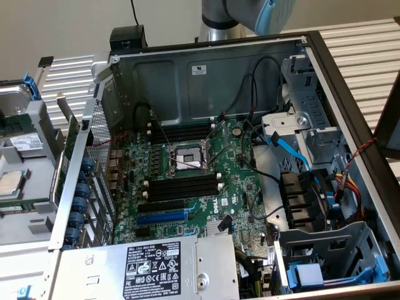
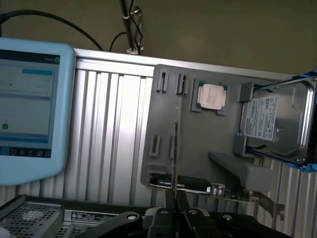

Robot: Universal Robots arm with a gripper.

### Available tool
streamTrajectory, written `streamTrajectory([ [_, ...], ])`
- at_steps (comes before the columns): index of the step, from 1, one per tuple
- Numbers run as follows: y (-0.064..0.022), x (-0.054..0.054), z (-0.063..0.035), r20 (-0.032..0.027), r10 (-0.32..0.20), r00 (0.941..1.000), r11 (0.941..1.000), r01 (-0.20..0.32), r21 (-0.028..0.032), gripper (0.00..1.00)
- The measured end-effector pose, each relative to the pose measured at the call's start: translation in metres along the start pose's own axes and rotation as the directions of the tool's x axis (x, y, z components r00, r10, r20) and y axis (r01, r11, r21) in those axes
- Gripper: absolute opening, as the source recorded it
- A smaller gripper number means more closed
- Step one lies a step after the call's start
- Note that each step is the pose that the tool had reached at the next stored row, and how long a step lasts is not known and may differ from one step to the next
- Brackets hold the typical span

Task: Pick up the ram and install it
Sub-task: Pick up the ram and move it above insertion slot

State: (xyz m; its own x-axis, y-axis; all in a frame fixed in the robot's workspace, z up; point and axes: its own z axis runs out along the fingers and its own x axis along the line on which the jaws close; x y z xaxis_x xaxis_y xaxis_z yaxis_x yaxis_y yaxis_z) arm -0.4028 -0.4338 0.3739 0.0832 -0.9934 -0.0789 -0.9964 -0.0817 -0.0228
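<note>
**Ram pinched on edge in front of the grey tray**
The fingers (image 2: 183,208) stand almost closed, clamping the ram (image 2: 175,148) by its flat faces. It shows as a narrow dark strip in front of the grey tray (image 2: 198,144), probably held on edge so its contacts can meet a slot. A processor chip (image 2: 212,95) and a hard drive (image 2: 277,124) rest on the tray. Away from the tray, the memory slots (image 1: 181,185) in the open computer case (image 1: 206,75) look empty.

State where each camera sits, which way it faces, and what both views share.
Exterior view: above the open case, looking down at the motherboard; the arm shows at the top edge.
Wrist view: on the wrist, looking past the gripper, shut on the ram, at the tray.
Shared: the tray, CPU and drive.
</note>
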Motion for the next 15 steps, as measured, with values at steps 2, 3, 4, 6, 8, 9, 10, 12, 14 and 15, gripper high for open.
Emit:
streamTrajectory([
  [2,-0.0072,0.0,-0.0048,0.0,0.0,1.0,1.0,0.0,-0.001,0.14],
  [3,-0.011,0.001,-0.0072,0.0001,0.0,1.0,1.0,0.0,-0.0018,0.14],
  [4,-0.0145,0.001,-0.0093,0.0002,0.0,1.0,1.0,0.0,-0.003,0.14],
  [6,-0.0218,0.001,-0.0136,0.0004,0.0,1.0,1.0,0.0,-0.0051,0.14],
  [8,-0.0294,0.002,-0.0178,0.0006,0.0,1.0,1.0,0.0,-0.0075,0.14],
  [9,-0.0332,0.002,-0.0197,0.0007,0.0,1.0,1.0,0.0,-0.0089,0.14],
  [10,-0.0372,0.003,-0.0214,0.0006,0.0,1.0,0.9999,0.0,-0.0106,0.14],
  [12,-0.0446,0.003,-0.0246,0.0002,0.001,1.0,0.9999,-0.001,-0.0143,0.14],
  [14,-0.0524,0.004,-0.0272,0.0001,0.001,1.0,0.9999,-0.001,-0.0168,0.14],
  [15,-0.0566,0.004,-0.0283,0.0001,0.001,1.0,0.9999,-0.001,-0.0173,0.14],
])
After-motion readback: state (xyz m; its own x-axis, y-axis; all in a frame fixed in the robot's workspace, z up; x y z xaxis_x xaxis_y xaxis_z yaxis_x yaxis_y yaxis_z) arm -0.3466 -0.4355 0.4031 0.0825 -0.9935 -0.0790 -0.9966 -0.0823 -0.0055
